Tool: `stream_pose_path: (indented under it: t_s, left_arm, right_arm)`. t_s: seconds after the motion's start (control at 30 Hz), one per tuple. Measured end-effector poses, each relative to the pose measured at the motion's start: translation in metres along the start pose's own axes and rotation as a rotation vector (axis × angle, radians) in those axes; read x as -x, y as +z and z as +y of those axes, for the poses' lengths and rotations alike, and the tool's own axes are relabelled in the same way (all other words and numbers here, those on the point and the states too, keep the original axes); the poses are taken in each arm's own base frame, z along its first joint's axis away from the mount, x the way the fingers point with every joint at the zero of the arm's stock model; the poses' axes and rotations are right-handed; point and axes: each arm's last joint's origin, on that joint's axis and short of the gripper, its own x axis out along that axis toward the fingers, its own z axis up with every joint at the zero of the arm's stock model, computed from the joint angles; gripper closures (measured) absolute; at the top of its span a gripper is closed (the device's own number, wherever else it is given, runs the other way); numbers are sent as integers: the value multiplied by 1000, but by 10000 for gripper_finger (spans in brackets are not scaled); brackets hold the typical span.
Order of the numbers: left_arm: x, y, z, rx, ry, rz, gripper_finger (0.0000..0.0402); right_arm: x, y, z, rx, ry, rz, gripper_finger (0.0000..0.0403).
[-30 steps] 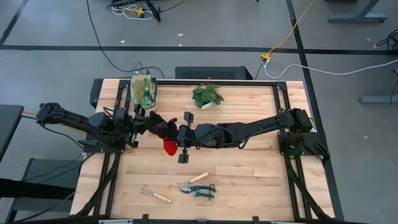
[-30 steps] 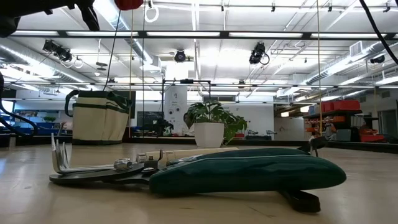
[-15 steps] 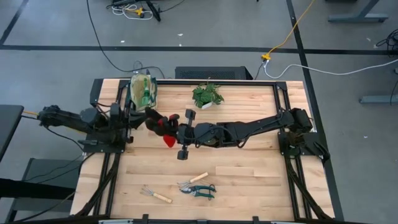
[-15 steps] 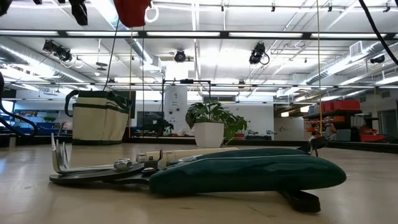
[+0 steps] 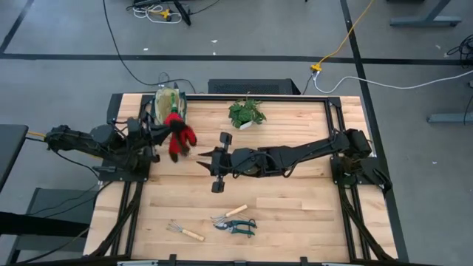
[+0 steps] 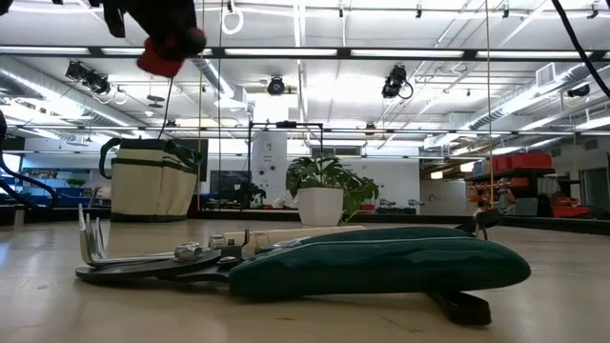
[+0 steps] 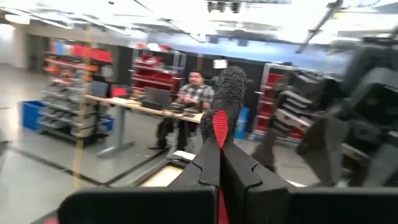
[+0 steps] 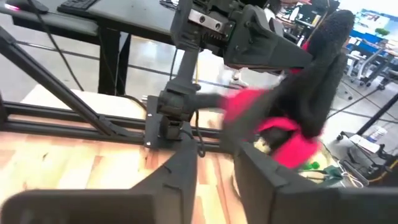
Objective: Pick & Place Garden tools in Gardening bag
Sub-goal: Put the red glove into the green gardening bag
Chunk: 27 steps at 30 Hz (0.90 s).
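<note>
You'll find no readable writing. Your left gripper (image 5: 157, 134) has its jaws clamped on the gloves (image 5: 176, 133), beside the bag (image 5: 170, 106) holding a green bottle. The right gripper's (image 5: 208, 159) jaws stand apart, empty.

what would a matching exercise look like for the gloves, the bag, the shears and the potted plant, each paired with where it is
Things:
1. black-and-red gloves
2. gardening bag
3. pruning shears
4. potted plant

Places:
A. far edge, near the table's middle
B. flat on the wood near the front edge
C. held in the air by the left gripper
D. far left corner

Pairs: 1-C, 2-D, 3-B, 4-A
</note>
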Motion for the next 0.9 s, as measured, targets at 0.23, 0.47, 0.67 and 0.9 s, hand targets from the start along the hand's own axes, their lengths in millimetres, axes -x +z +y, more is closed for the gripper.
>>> stream_pose_path:
  t_s: [0.23,0.47,0.67,0.9]
  left_arm:
    - [1,0,6,-107,193,4,400]
    - [3,1,12,-227,409,31,400]
    - [4,1,15,-297,523,59,400]
    - [6,2,17,-351,619,86,400]
  right_arm:
    - [0,-1,0,-19,-3,10,247]
    - [0,-2,0,-17,-2,21,241]
    - [0,-3,0,-14,-1,29,241]
    - [0,-4,0,-10,0,37,241]
